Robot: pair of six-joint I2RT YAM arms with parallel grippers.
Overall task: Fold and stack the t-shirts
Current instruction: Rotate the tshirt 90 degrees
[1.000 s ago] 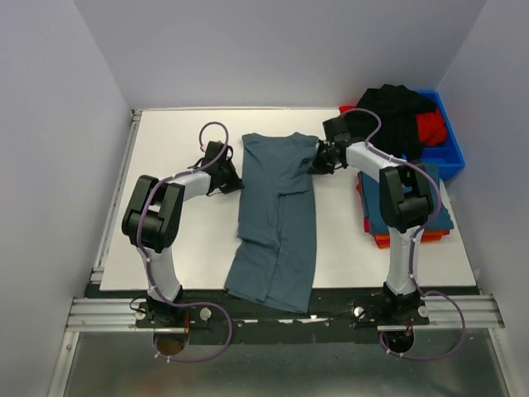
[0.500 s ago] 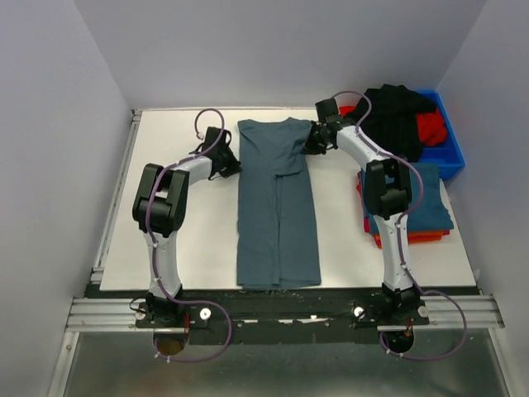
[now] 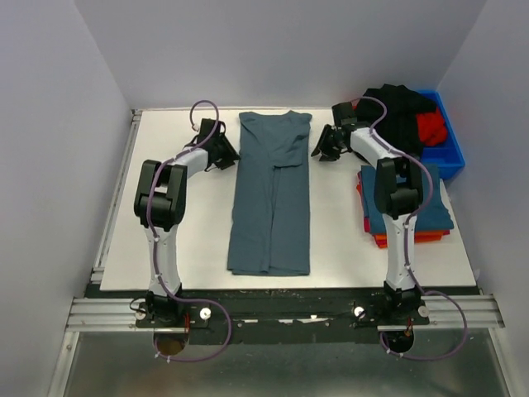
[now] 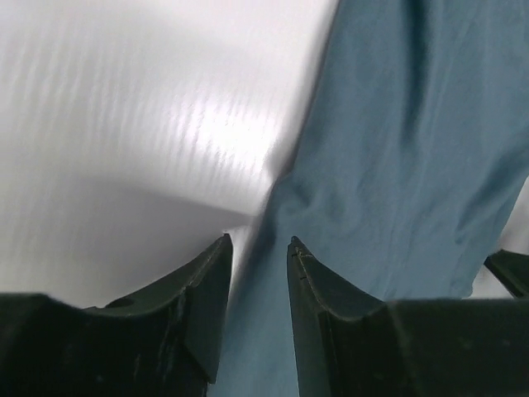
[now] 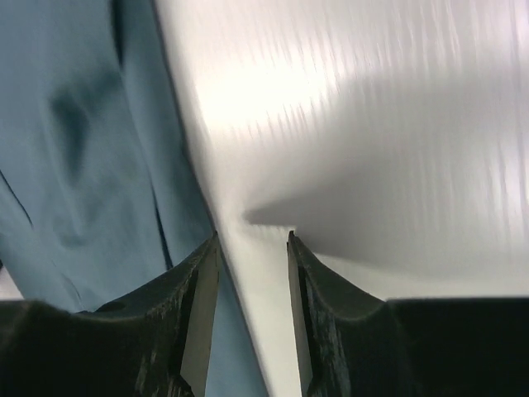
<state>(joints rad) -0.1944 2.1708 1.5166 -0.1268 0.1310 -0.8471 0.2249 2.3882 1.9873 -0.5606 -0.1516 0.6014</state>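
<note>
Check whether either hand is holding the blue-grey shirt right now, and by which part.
Nothing is held. The left hand and right hand are open beside the t-shirt, by its side edges near the far end, with no cloth pinched.

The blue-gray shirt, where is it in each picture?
Top view: the blue-gray shirt lies long down the middle of the white table.
Left wrist view: the shirt fills the right side.
Right wrist view: the shirt fills the left side.
Shared landmark: the shirt's long edge against the white table.
</note>
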